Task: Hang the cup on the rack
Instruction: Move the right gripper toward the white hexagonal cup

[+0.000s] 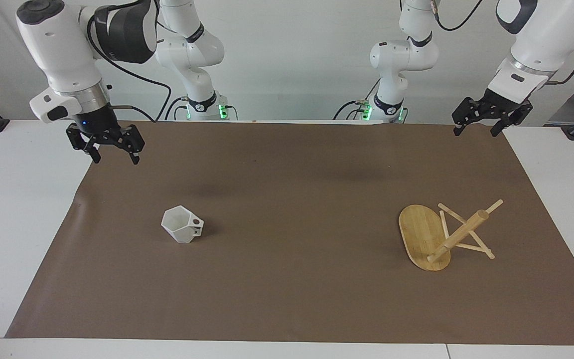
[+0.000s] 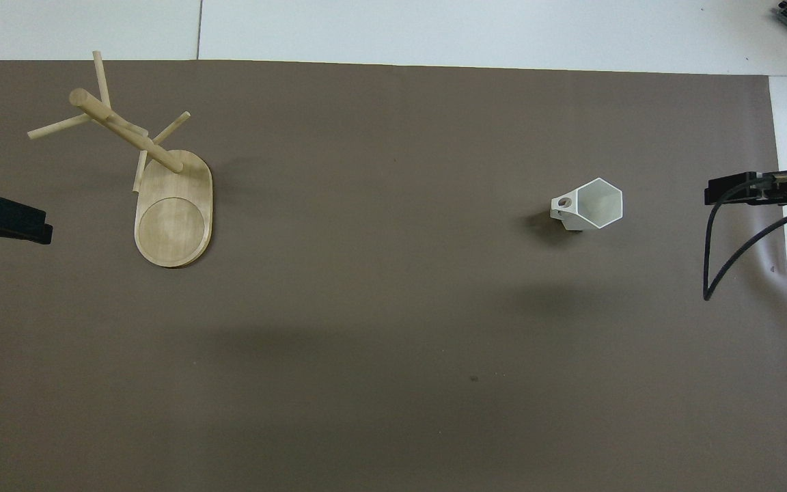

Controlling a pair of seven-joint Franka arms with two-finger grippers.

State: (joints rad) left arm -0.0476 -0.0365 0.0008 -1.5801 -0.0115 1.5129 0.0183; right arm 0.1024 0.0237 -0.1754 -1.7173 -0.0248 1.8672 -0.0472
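Take the brown mat (image 1: 287,279) as your landmark and read the facing view from its left edge to its right.

At the mat's corner nearest the right arm's base you see the right gripper (image 1: 113,157), raised over the mat's edge with its fingers spread apart and nothing between them. In the overhead view it shows with its cable and part of the arm, over the mat's edge at the right arm's end.

Next you come to the cup (image 1: 182,224), standing upright on the mat in the half toward the right arm's end, about midway across the mat's depth. Its hexagonal rim opens upward and its handle points toward the middle of the mat. From above, the cup (image 2: 593,203) stands apart from everything else.

Further along, in the mat's half toward the left arm's end, the rack (image 1: 434,238) stands upright. Its oval base lies flat on the mat, and its post stands straight up with the pegs clear of the mat. From above, the rack (image 2: 173,205) shows the same upright stance.

Last, at the mat's corner nearest the left arm's base, you see the left gripper (image 1: 481,130), waiting above the mat's edge, fingers spread and empty.
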